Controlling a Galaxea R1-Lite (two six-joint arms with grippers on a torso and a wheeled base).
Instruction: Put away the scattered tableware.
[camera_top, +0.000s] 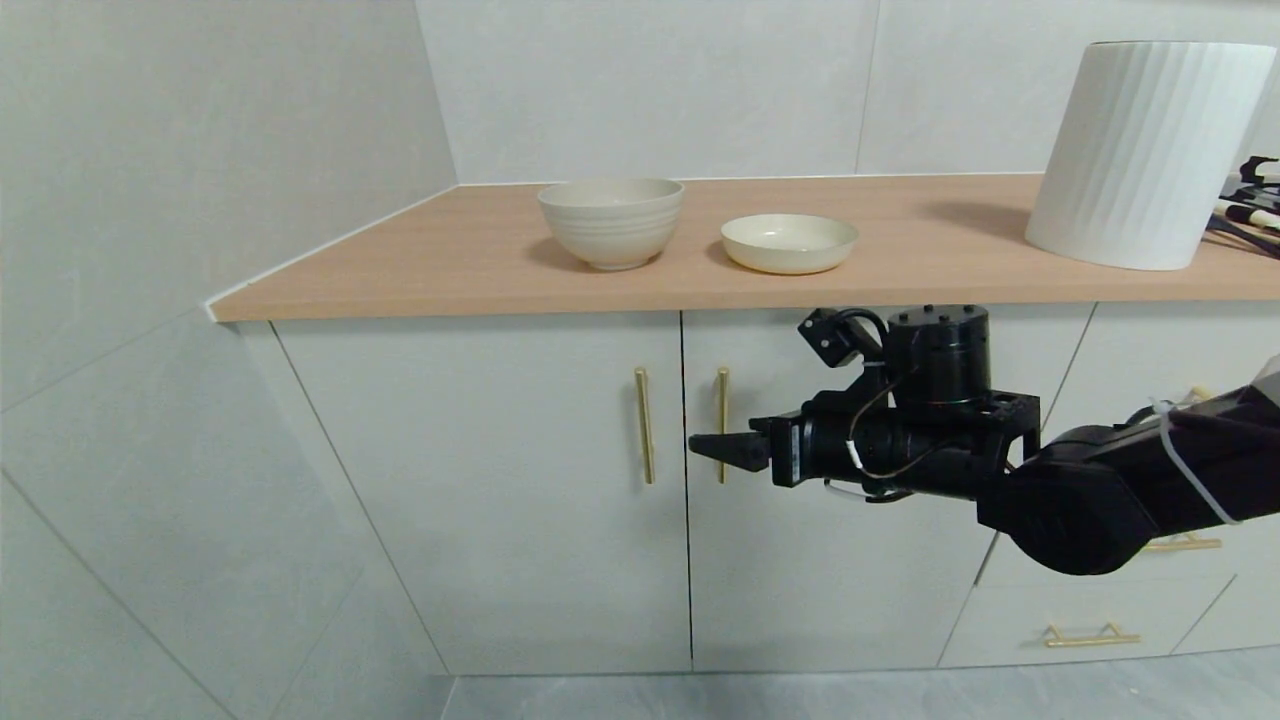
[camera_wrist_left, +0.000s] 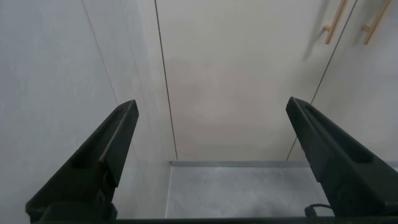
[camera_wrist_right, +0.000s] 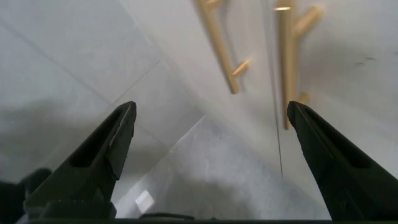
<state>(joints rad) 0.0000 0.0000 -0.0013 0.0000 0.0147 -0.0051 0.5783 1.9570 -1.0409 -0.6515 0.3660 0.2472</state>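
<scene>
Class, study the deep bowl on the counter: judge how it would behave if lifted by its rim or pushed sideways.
The bowl looks rigid and glazed, probably ceramic, so likely slippery and chippable. Its narrow foot under a wide body suggests a high push might tip it; a low push would probably slide it on the smooth counter.

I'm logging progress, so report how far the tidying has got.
Done: nothing yet; the bowl and dish sit on the counter. In hand: the right gripper, open and empty, is level with a handle of the shut cabinet. Left: probably open a door, then move both pieces inside.
</scene>
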